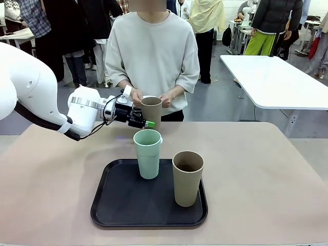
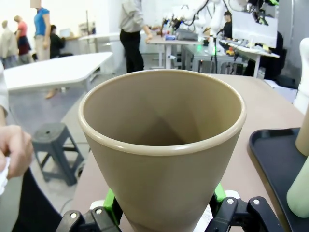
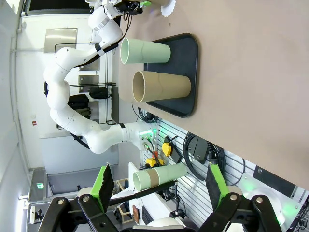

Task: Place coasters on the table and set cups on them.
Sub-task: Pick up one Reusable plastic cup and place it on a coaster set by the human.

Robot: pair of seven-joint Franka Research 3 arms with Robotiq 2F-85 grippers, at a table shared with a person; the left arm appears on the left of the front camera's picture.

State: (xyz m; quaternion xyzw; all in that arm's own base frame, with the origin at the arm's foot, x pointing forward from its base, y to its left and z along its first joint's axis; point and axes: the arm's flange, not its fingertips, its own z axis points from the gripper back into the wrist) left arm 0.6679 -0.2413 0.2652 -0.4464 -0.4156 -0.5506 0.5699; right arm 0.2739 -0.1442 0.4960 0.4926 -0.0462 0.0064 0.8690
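Observation:
My left gripper [image 1: 145,123] is shut on a brown cup [image 1: 151,109], holding it upright at the far side of the table [image 1: 256,169], just in front of the person. In the left wrist view that cup [image 2: 164,145] sits between the green pads [image 2: 110,200]. A mint green cup [image 1: 147,154] and a second brown cup [image 1: 188,178] stand on the black tray [image 1: 118,205]. In the right wrist view a white scalloped coaster [image 3: 167,7] lies on the table at the held cup's base; whether they touch I cannot tell. My right gripper [image 3: 160,186] is open, holding nothing.
The person stands at the far edge with both hands [image 1: 165,98] near the held cup, one hand [image 2: 14,150] holding something white. A white table [image 1: 277,79] stands back right. Bare tabletop lies left and right of the tray.

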